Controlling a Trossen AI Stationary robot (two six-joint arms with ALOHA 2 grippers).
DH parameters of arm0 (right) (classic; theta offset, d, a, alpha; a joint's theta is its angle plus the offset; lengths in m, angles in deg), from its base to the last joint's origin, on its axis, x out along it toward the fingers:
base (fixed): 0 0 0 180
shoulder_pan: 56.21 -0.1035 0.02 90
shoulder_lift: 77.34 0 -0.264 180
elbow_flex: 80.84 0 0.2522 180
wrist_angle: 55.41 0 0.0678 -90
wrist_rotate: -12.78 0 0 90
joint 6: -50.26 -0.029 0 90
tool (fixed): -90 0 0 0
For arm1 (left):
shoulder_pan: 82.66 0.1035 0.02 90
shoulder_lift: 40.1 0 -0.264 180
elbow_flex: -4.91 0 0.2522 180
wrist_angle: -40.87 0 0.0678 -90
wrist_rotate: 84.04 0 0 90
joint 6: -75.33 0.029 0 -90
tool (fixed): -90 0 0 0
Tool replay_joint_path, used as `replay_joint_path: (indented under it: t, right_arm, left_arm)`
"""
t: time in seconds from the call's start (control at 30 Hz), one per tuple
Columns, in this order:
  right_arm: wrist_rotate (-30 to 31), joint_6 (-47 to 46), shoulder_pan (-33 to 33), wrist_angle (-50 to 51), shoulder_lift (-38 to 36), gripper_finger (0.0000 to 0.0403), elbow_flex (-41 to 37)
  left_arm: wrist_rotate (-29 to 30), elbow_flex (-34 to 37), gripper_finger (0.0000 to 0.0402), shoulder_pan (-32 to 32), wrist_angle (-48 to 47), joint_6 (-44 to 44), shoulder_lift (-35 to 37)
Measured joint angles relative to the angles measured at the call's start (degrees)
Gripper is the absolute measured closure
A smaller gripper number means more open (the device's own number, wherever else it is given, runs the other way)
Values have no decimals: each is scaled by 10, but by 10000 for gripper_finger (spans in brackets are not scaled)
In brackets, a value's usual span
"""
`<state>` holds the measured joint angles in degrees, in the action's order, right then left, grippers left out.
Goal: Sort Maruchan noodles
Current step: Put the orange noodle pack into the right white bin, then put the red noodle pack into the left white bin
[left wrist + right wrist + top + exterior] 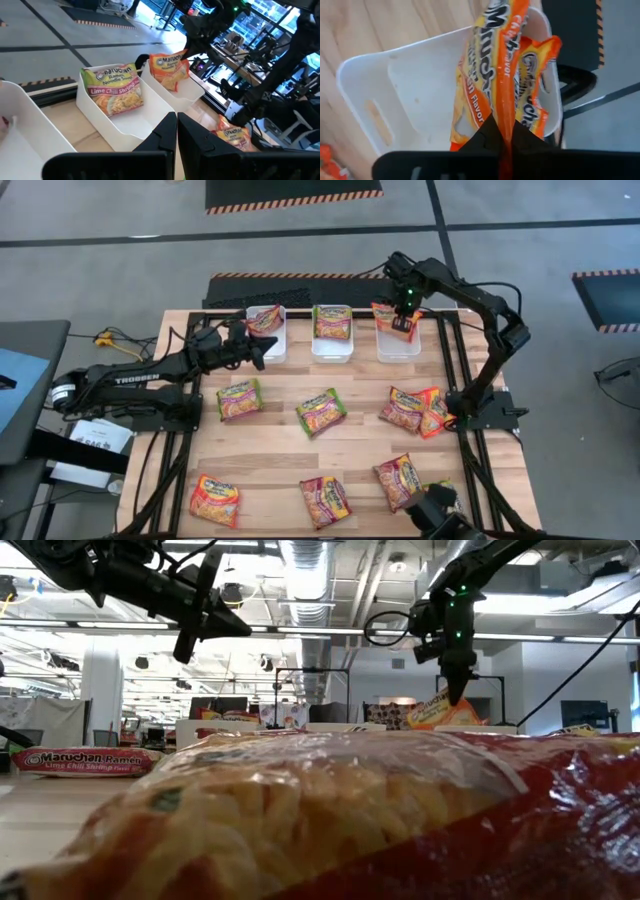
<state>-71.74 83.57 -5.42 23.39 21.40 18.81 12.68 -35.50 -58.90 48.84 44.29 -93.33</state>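
an orange-edged noodle packet (490, 75) hangs upright over the right-hand white bin (398, 345), pinched at its edge by the right gripper (402, 323) — the fingers nearly together on the plastic. a second orange packet (537, 82) already leans inside that bin. the middle bin (331, 343) holds a green lime chili packet (114, 90); the left bin (268, 338) holds a red-edged one (264, 318). the left gripper (262, 350) hovers just beside the left bin, fingers shut and empty. more packets lie scattered flat across the wooden table (270, 455) — green, red and orange mixed.
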Motion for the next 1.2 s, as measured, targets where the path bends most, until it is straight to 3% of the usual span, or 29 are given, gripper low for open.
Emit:
replay_joint_path:
  t: [0.37, 0.67, 0.8, 1.2]
  right_arm:
    - [35, 16, 3, -3, 0, 301, 0]
    - [134, 12, -3, 1, 0, 234, 0]
    - [177, 12, -13, 11, -1, 224, 0]
    - [177, -53, -44, 40, -2, 225, 65]
  left_arm:
    - [-4, 0, 401, 19, 0, 0, 0]
    - [-25, 0, 401, 19, 0, 10, 0]
    - [-25, 0, 401, 19, 0, 18, 0]
    - [-31, 0, 398, 19, -18, 51, 0]
